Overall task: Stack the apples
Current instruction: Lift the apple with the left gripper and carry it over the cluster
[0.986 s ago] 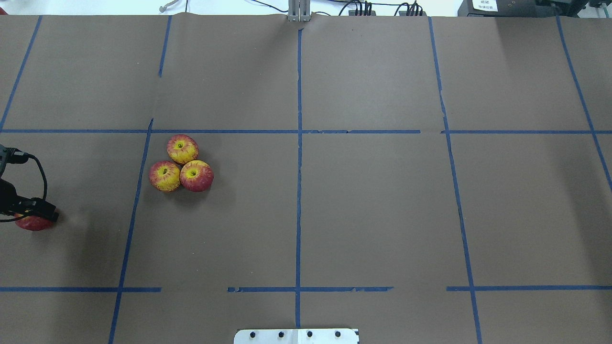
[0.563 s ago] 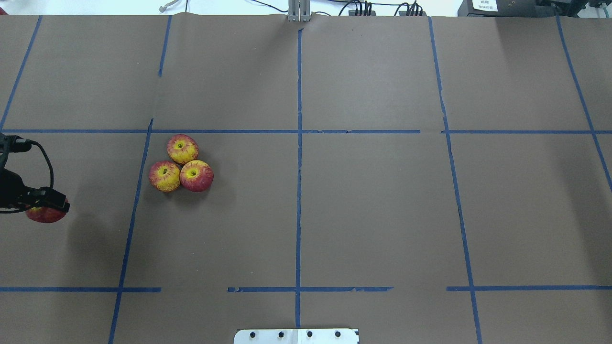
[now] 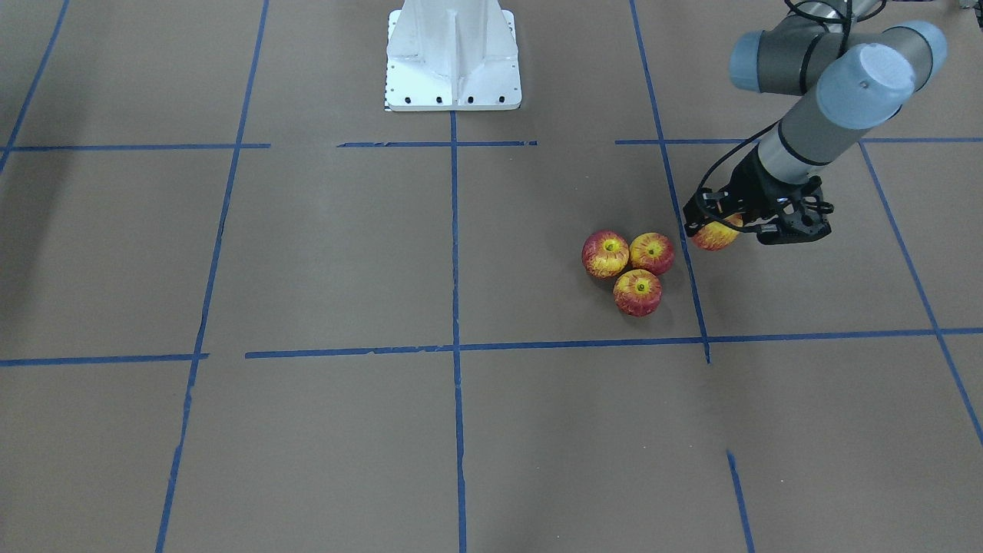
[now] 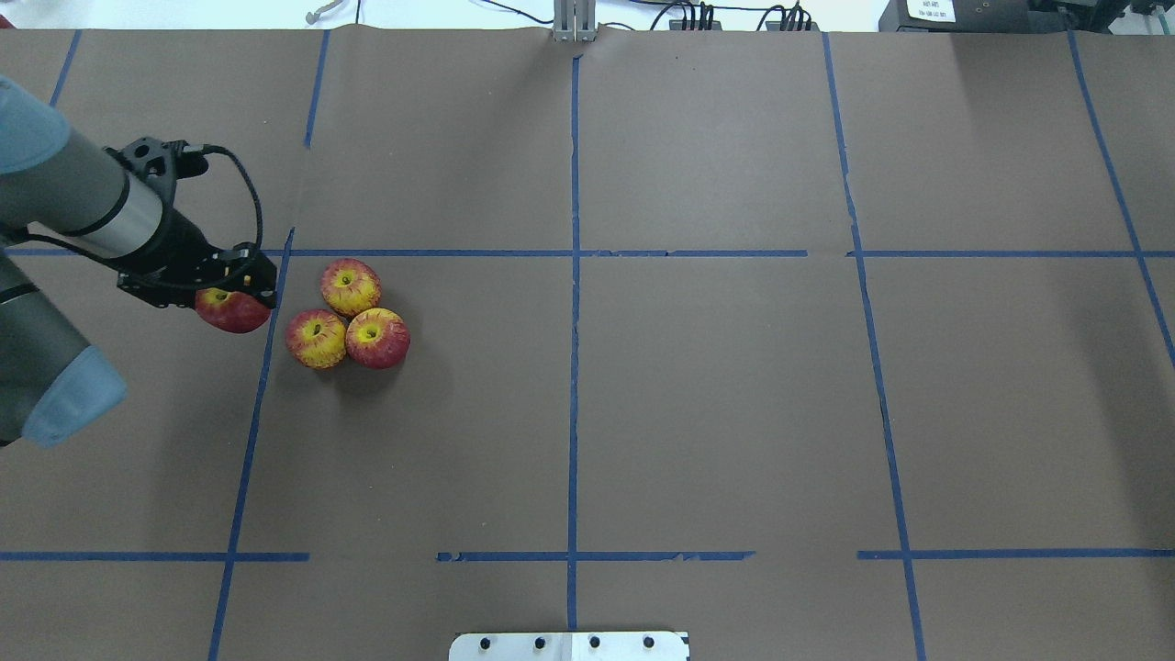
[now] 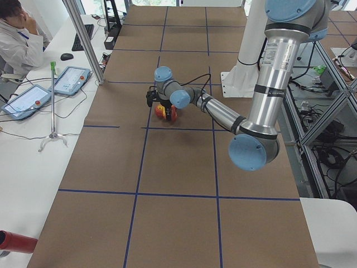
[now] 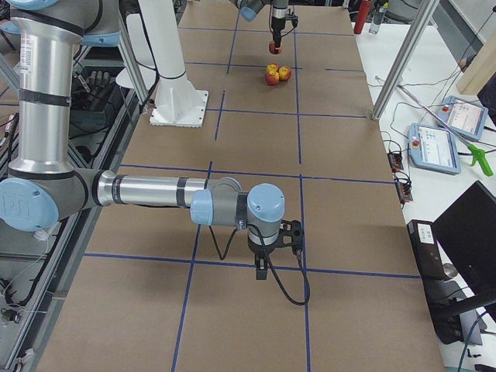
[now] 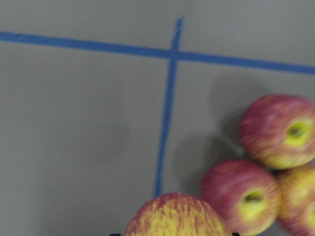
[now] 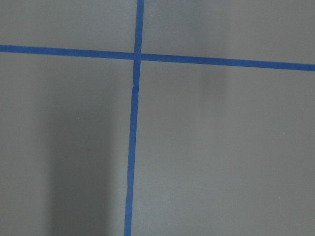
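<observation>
Beside three clustered apples [image 4: 377, 338], left gripper [image 4: 231, 298] pinches a fourth apple [image 4: 234, 314] (right gripper [image 6: 263, 273]: empty; open or closed, cannot tell).

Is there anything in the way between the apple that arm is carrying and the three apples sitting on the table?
Nothing visible. The left gripper holds the fourth apple just beside the three apples. Between them lie only bare table and a flat blue tape line.

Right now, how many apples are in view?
4. Three touch in a cluster on the table: far apple, left apple, right apple. The fourth apple is held in the left gripper, beside the cluster on the robot's left. None seems hidden.
</observation>
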Robot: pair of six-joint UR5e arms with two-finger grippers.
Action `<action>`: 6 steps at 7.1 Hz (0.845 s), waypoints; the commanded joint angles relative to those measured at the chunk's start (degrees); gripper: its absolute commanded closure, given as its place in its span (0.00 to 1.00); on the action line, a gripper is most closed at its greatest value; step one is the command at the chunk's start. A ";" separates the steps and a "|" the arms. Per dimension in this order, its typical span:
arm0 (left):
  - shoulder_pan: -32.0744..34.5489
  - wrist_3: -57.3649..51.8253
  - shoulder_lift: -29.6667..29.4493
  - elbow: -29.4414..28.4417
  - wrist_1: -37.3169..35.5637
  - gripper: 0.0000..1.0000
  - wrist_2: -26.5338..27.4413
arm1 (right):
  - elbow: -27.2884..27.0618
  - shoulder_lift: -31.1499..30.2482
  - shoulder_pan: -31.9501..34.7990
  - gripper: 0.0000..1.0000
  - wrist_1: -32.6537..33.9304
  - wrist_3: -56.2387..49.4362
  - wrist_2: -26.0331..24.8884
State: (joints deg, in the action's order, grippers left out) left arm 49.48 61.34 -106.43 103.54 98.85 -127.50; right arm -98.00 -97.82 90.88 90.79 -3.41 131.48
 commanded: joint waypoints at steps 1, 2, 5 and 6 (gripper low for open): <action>-4.72 3.86 -4.66 -2.99 -1.38 1.00 4.94 | 0.00 0.00 0.00 0.00 0.00 -0.02 0.00; -4.92 3.87 -6.31 -5.08 -1.38 1.00 5.59 | 0.00 0.00 0.00 0.00 0.00 -0.02 0.00; -5.71 4.13 -7.74 -6.07 -1.38 1.00 5.60 | 0.00 0.00 0.00 0.00 0.00 0.07 0.00; -6.93 4.13 -7.56 -6.16 -1.47 1.00 5.68 | 0.00 0.00 0.00 0.00 0.00 0.07 0.00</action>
State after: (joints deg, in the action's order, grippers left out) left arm 43.65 65.41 -114.05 97.61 97.44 -121.93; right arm -98.00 -97.82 90.88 90.79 -3.35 131.48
